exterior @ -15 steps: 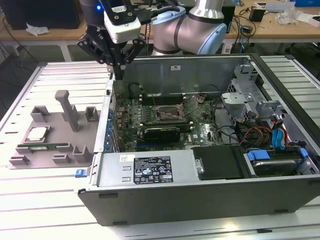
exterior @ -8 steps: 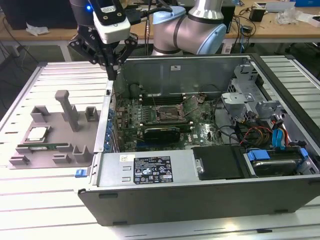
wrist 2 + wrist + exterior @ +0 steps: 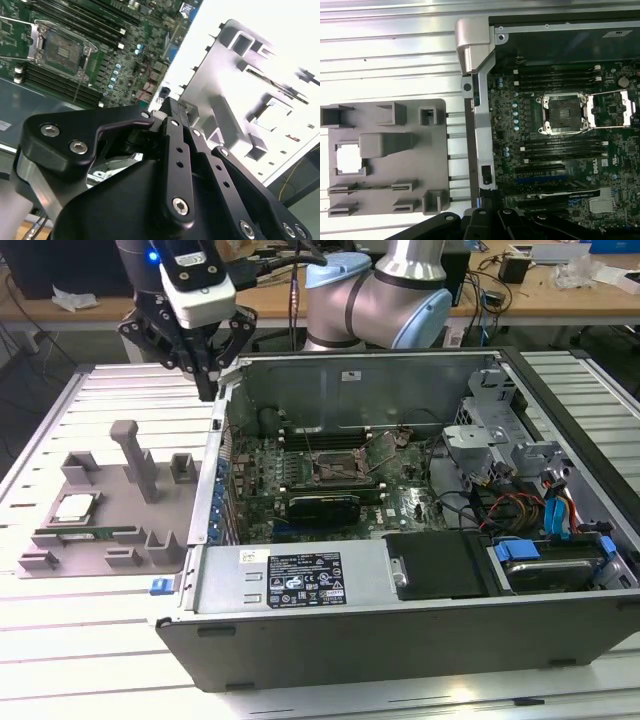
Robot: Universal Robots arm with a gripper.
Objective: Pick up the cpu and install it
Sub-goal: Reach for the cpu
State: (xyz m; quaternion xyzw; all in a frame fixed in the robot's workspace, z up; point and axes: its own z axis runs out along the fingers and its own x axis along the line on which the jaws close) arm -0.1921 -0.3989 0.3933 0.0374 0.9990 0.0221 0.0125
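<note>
on the exterior view's left, a grey holder (image 3: 120,530) lies on the slatted table (image 3: 100,640). the cpu (image 3: 75,508) rests flat in the holder's square pocket, silvery top up, and a long green memory stick (image 3: 85,535) lies in the slot just beside it. further right, the gripper (image 3: 209,388) hangs above the wall of the open computer case (image 3: 400,620) that stands nearest the holder. it is well apart from the cpu, with its fingers drawn together and nothing between them. inside the case, the motherboard's socket (image 3: 335,468) lies with its metal frame folded open.
</note>
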